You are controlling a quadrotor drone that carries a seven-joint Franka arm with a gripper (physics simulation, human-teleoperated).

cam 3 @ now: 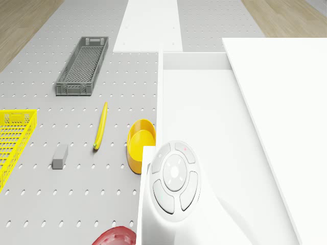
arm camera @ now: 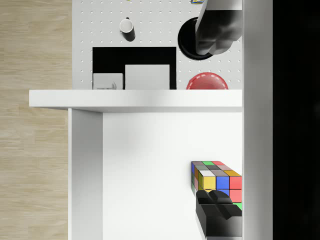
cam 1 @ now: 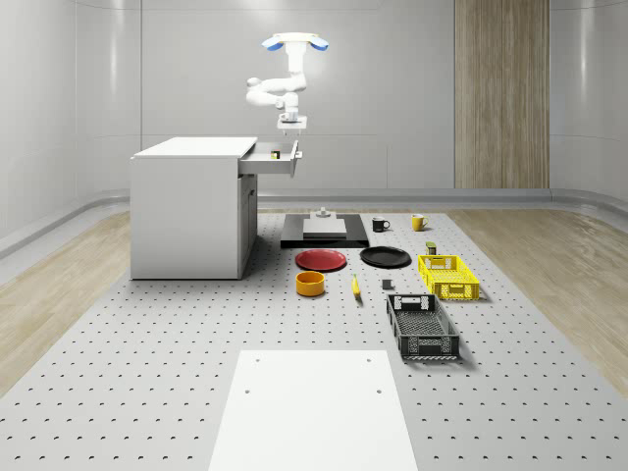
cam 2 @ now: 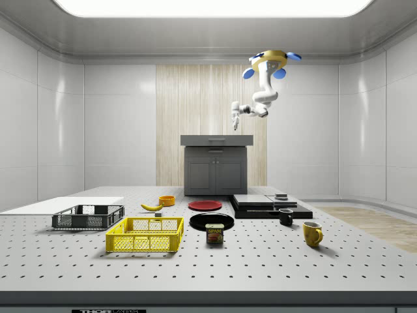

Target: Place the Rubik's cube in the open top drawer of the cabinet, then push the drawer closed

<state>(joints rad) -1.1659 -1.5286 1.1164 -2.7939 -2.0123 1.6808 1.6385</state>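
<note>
The Rubik's cube [arm camera: 216, 176] lies on the floor of the cabinet's open top drawer [arm camera: 150, 165], about midway between the side walls. My gripper [arm camera: 218, 125] hangs above the drawer, open, with its fingers [arm camera: 215, 27] wide apart; the cube sits under one of them, loose. In the whole-scene view the drone [cam 1: 294, 42] hovers above the pulled-out drawer [cam 1: 273, 157] of the white cabinet [cam 1: 191, 206], the arm bent down so the gripper [cam 1: 291, 124] is just over it. In the side view the drone [cam 2: 270, 62] hovers above the cabinet [cam 2: 215, 163], and the gripper [cam 2: 235, 124] hangs above the cabinet top.
On the table top in front of the cabinet lie a yellow bowl [cam 1: 310, 283], a red plate [cam 1: 321, 259], a black plate [cam 1: 385, 256], a banana [cam 1: 355, 287], a yellow crate [cam 1: 447, 276], a black crate [cam 1: 422, 326] and two mugs [cam 1: 381, 224]. A black platform [cam 1: 325, 230] stands beyond.
</note>
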